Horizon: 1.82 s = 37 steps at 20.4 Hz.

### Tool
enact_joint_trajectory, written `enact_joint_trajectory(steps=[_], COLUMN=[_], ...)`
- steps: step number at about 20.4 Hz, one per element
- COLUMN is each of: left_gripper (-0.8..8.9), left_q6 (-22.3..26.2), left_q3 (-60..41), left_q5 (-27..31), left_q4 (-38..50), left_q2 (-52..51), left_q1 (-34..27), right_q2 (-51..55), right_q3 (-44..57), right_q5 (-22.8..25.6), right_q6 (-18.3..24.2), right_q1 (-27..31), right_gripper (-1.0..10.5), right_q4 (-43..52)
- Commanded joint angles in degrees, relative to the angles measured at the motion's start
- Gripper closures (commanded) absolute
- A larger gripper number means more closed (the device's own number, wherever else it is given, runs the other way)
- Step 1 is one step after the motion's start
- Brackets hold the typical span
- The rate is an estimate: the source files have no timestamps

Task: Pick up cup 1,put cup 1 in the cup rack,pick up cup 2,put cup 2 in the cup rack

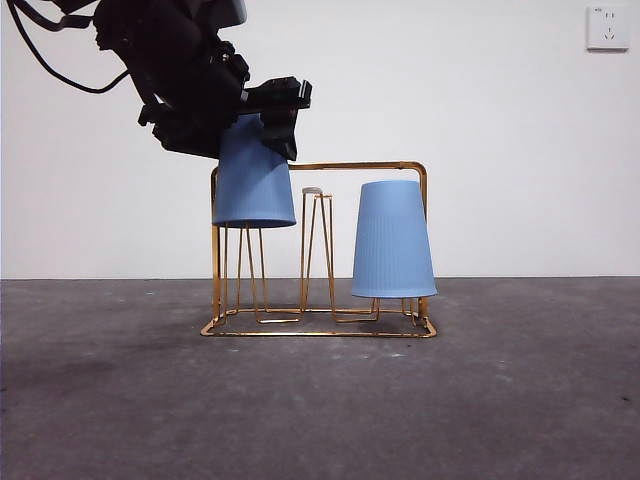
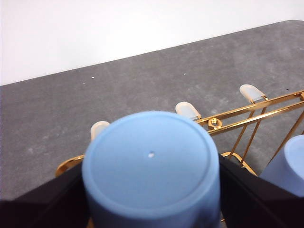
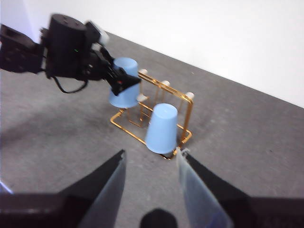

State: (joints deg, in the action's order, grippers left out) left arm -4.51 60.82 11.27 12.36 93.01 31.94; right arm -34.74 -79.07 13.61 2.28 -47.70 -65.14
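Blue cup point(image 1: 254, 180), inverted, clamped in left gripper point(image 1: 262, 110) over cup rack point(image 1: 320, 166) prong — off-centre release could snag the rim; right gripper point(image 3: 151, 164) waits, jaws apart, empty.

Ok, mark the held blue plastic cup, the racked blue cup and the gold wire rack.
Held blue plastic cup point(image 1: 253, 185): front view, side wall.
Racked blue cup point(image 1: 393, 240): front view, side wall.
Gold wire rack point(image 1: 318, 333): front view, base loop.

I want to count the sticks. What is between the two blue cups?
In the front view, one bare prong of the cup rack stands between the held cup and the seated cup.
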Motion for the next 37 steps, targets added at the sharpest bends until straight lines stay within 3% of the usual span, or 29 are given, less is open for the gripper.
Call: enact_joint_trajectory(steps=[1,20,37], left_gripper=[8.21,8.21,8.21], left_q6=[-2.97,-2.1,-1.81], left_q3=[-1.42,-1.42,-1.42], left_q5=[-0.76,2.58,2.03], left_q4=[-2.49,-8.72,-8.37], left_q2=[1.42,-2.86,2.8], left_q1=[0.35,0.2,-0.76], right_q2=[0.13,0.13,0.13], right_q3=[0.07,0.07,0.07], right_q5=[0.48,0.33,0.31], right_q6=[-0.52,-0.33,-0.42], right_q1=[0.04,0.04,0.04], right_gripper=[7.6,7.6,7.6], right_q4=[0.2,0.26,0.31])
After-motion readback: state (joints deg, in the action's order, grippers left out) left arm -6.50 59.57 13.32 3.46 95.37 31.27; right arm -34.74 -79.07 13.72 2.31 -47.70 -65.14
